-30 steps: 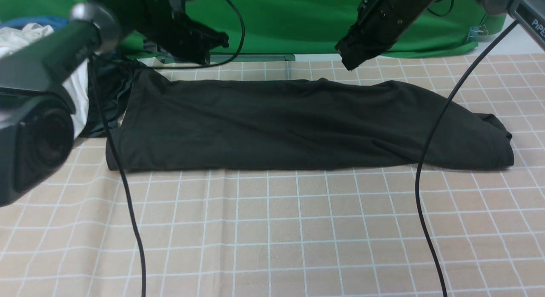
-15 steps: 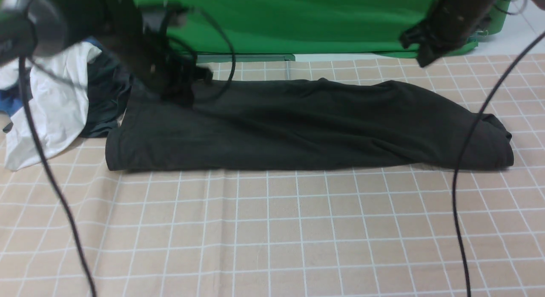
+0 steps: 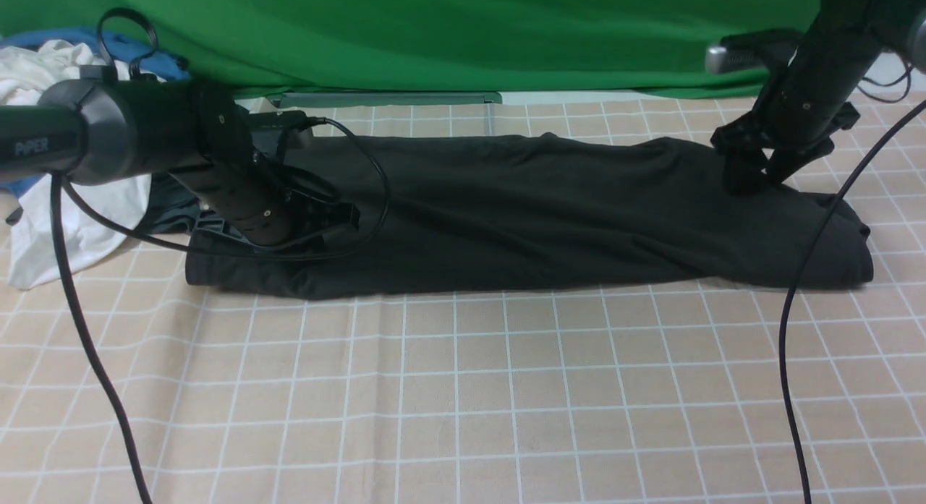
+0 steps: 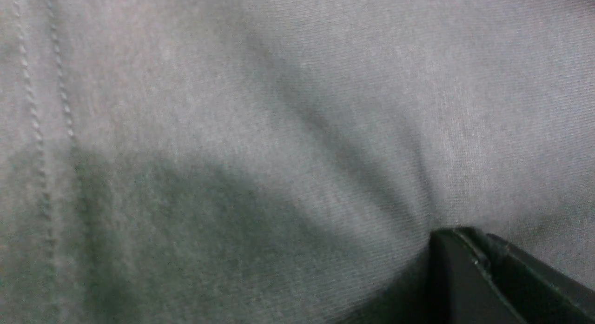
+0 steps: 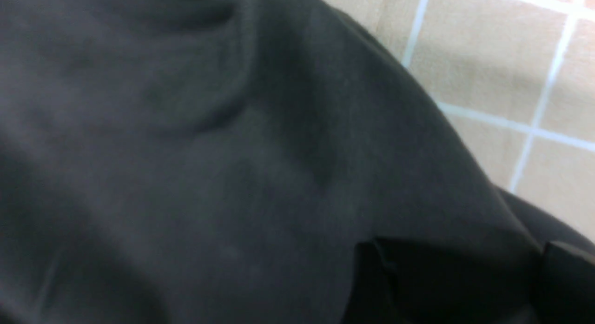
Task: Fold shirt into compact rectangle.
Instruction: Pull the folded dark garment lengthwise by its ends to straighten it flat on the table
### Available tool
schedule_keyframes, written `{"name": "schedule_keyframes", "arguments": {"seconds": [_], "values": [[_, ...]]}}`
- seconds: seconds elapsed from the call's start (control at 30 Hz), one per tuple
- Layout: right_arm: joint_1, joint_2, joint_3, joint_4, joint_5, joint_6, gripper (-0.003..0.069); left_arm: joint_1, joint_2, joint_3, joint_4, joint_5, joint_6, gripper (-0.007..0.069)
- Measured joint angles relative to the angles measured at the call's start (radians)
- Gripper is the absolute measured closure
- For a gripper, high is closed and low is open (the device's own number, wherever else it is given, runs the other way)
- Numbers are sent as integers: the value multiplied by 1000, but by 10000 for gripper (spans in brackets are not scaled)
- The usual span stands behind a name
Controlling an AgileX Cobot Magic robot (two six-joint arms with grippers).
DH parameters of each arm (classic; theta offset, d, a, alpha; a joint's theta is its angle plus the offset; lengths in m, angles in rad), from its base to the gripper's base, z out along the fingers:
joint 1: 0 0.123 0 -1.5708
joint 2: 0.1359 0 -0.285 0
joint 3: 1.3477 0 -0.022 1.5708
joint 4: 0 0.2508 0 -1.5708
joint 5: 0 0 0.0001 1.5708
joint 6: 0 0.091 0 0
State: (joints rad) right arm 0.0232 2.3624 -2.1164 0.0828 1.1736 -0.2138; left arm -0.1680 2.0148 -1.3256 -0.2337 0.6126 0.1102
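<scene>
Black shirt: 1 long band | arms now lowered onto both ends | left gripper jaws closed against cloth | right gripper jaws seemingly spread | cross-fold likely next

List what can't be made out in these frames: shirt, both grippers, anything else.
Shirt: print and neck label show in no view.
Left gripper: front view, its own wrist covers the jaws; wrist view shows both fingertips, closed together. Cloth pinched or not: unclear.
Right gripper: wrist view dark and blurred, but both fingertips show, spread apart.
White clothes: front view, left arm and edge hide most.
</scene>
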Motion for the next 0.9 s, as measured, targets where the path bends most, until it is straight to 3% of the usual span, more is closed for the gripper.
{"name": "schedule_keyframes", "arguments": {"seconds": [0.07, 0.17, 0.2, 0.23, 0.33, 0.6, 0.7, 0.77, 0.9], "values": [[0, 11, 0, 0, -10, -8, 246, 0, 0, -1, 2, 0, 0, 606], [0, 14, 0, 0, -27, -45, 504, 0, 1, -1, 4, -1, 0, 606], [0, 14, 0, 0, -29, -47, 517, 0, 1, -1, 4, -1, -1, 606], [-1, 14, 0, 0, -42, -56, 587, 0, 1, -1, 4, -1, -1, 606], [-9, 14, -22, -4, -43, -64, 618, 0, 1, -1, 4, -1, 0, 606], [-29, 14, -101, -8, -48, -51, 620, 0, 2, -4, 4, 1, 3, 606], [-30, 15, -101, -8, -47, -40, 589, 0, 2, -4, 4, 1, 3, 606], [-32, 15, -101, -17, -47, -33, 526, 0, 2, -4, 4, 1, 3, 606], [-39, 10, -107, -109, 13, 53, 253, 0, 4, -4, 4, 1, 3, 606]]}}
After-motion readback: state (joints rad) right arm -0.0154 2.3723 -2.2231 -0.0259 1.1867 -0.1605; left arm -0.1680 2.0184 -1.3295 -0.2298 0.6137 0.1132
